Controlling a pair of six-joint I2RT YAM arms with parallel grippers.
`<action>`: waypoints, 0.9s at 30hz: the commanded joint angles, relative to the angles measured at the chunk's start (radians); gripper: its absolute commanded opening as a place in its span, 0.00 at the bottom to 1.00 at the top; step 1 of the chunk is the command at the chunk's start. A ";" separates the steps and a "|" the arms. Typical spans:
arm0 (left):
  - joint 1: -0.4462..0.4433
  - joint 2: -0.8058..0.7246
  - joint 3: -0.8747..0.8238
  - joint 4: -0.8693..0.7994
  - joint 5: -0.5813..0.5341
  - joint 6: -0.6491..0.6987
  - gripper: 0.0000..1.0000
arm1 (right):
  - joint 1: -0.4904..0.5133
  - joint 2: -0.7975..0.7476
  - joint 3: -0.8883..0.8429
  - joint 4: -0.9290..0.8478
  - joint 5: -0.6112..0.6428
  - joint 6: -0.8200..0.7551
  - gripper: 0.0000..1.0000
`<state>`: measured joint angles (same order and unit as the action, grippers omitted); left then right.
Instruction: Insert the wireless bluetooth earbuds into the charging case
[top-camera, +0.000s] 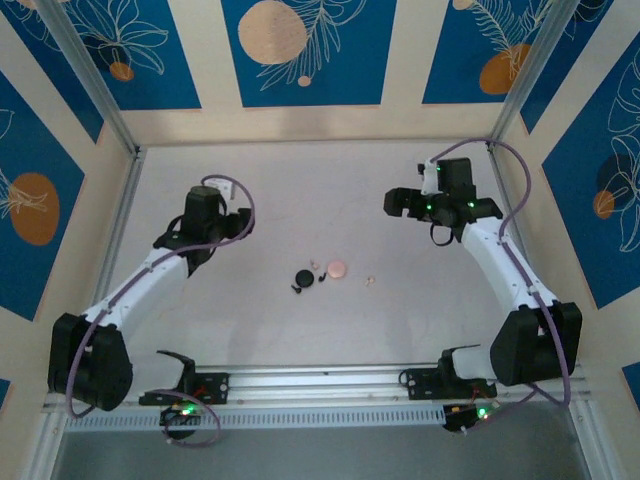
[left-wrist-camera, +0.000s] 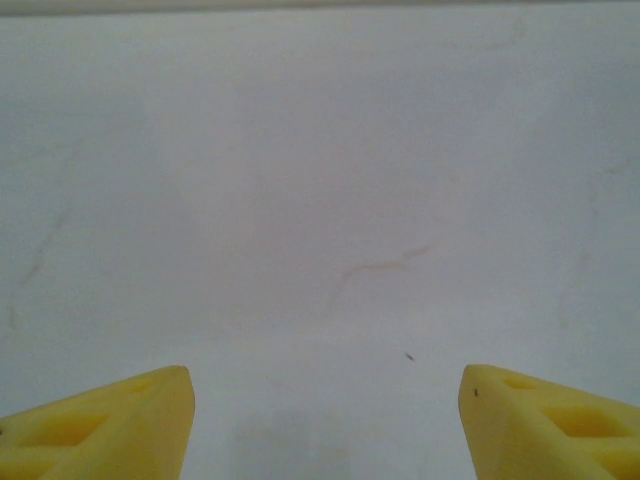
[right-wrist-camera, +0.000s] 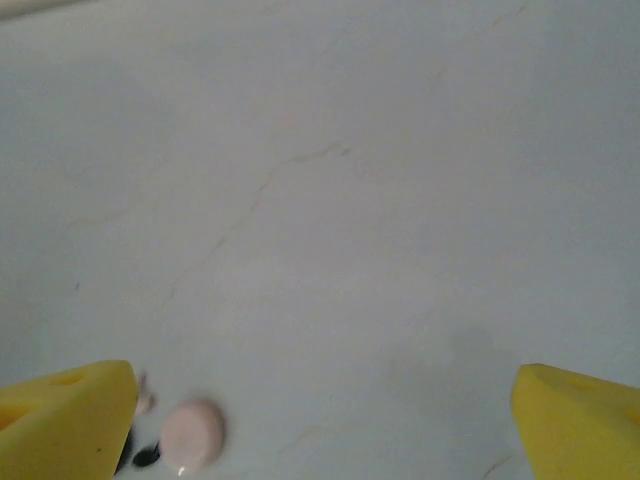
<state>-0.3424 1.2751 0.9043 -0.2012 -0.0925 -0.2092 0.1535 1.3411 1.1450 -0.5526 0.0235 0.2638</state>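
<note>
A black round charging case (top-camera: 304, 278) and a pale pink round case (top-camera: 338, 269) lie mid-table. A tiny black earbud sits beside the black case, with one more black bud (top-camera: 322, 280) between the cases. A pink bud (top-camera: 314, 266) lies by the pink case and another pink bud (top-camera: 369, 281) to its right. My left gripper (top-camera: 238, 222) hovers far left of them, open (left-wrist-camera: 325, 420) over bare table. My right gripper (top-camera: 398, 203) is up and right of them, open (right-wrist-camera: 325, 430). The pink case (right-wrist-camera: 192, 433) shows low beside its left finger (right-wrist-camera: 65, 420).
The pale tabletop (top-camera: 300, 190) is bounded by a metal frame post (top-camera: 95, 90) at the back left and a rail (top-camera: 320, 378) along the near edge. Patterned blue walls stand behind. A dark blob (right-wrist-camera: 145, 457) lies next to the pink case.
</note>
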 joint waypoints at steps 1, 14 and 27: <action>-0.050 0.054 0.087 -0.233 0.007 -0.062 0.69 | 0.061 0.019 0.049 -0.183 -0.013 0.050 0.95; -0.132 0.179 0.160 -0.333 0.145 -0.197 0.66 | 0.180 0.161 0.127 -0.351 -0.093 0.198 0.74; -0.124 0.247 0.128 -0.336 0.175 -0.333 0.63 | 0.318 0.419 0.275 -0.468 -0.113 0.189 0.64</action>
<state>-0.4698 1.5040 1.0451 -0.5148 0.0574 -0.4931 0.4435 1.7260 1.3663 -0.9535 -0.0761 0.4389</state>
